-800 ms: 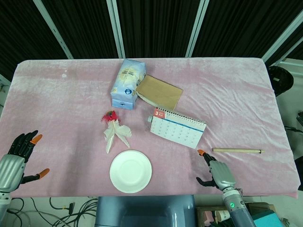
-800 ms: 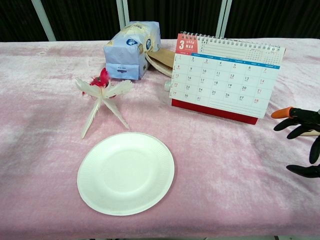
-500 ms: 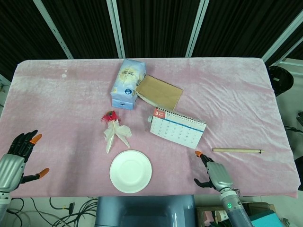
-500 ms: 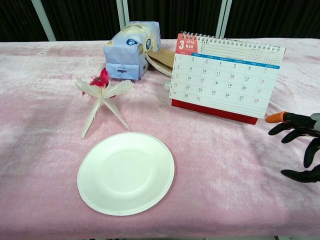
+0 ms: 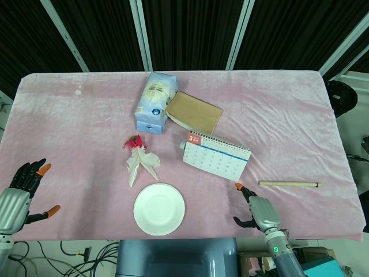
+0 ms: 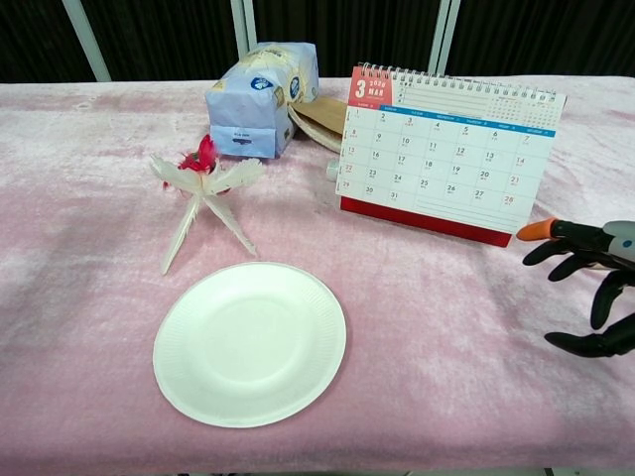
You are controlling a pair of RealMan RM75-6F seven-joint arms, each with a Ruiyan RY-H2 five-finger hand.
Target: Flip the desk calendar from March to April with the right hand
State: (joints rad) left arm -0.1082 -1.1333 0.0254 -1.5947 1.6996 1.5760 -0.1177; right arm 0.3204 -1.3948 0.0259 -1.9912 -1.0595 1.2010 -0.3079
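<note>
The desk calendar [image 5: 217,157] [image 6: 443,151] stands upright near the table's middle, its front page showing March with a white "3" on a red block at the top left corner. My right hand [image 5: 257,212] [image 6: 587,284] hovers low over the cloth near the front edge, to the right of and in front of the calendar. Its fingers are spread and hold nothing. It does not touch the calendar. My left hand [image 5: 17,190] is at the far left front edge, fingers apart and empty; the chest view does not show it.
A white paper plate [image 5: 159,209] [image 6: 250,341] lies front and centre. A feathered shuttlecock [image 5: 140,160] [image 6: 202,184] lies left of the calendar. A blue tissue pack [image 5: 153,101] and a brown notebook [image 5: 194,112] lie behind it. A wooden stick [image 5: 287,183] lies right of the hand.
My right hand has slid a little to the left, closer to the calendar's right front corner, still spread. The left hand and the calendar have not moved.
</note>
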